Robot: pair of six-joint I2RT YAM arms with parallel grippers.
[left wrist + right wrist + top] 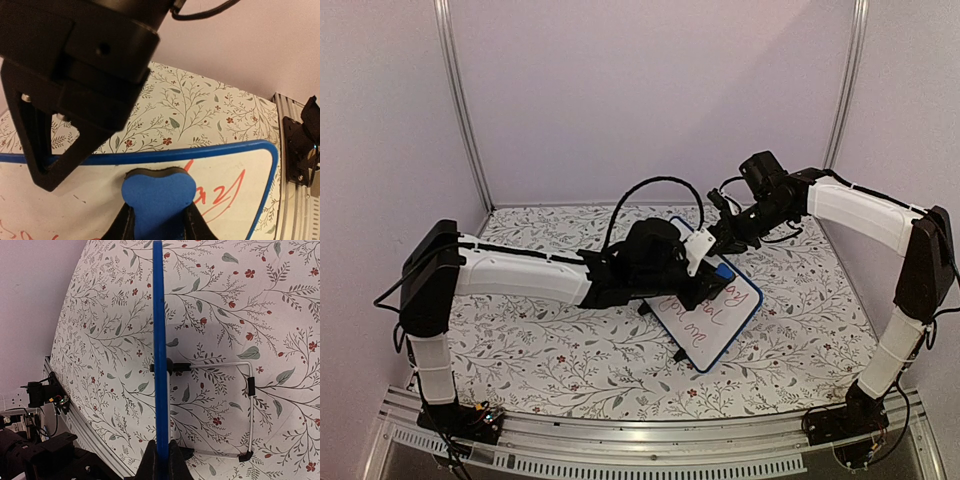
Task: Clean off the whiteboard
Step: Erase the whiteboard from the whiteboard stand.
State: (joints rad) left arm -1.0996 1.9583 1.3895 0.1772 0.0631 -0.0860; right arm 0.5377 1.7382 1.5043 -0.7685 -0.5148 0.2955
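The whiteboard [725,325] stands tilted on its wire stand at mid-table, its dark blue frame around red handwriting [695,312]. My left gripper [712,279] is shut on a blue eraser [722,271]. In the left wrist view the eraser [159,200] presses flat against the whiteboard [60,200] just below its top frame, with red strokes [220,196] to its right. My right gripper [726,243] is shut on the board's top edge. The right wrist view shows the blue frame [159,340] edge-on, pinched between the right gripper [161,454] fingers.
A floral cloth [570,350] covers the table. The board's wire stand [250,390] rests on it behind the board. An aluminium rail [650,440] runs along the near edge with both arm bases. Pale enclosure walls [650,90] close the back and sides.
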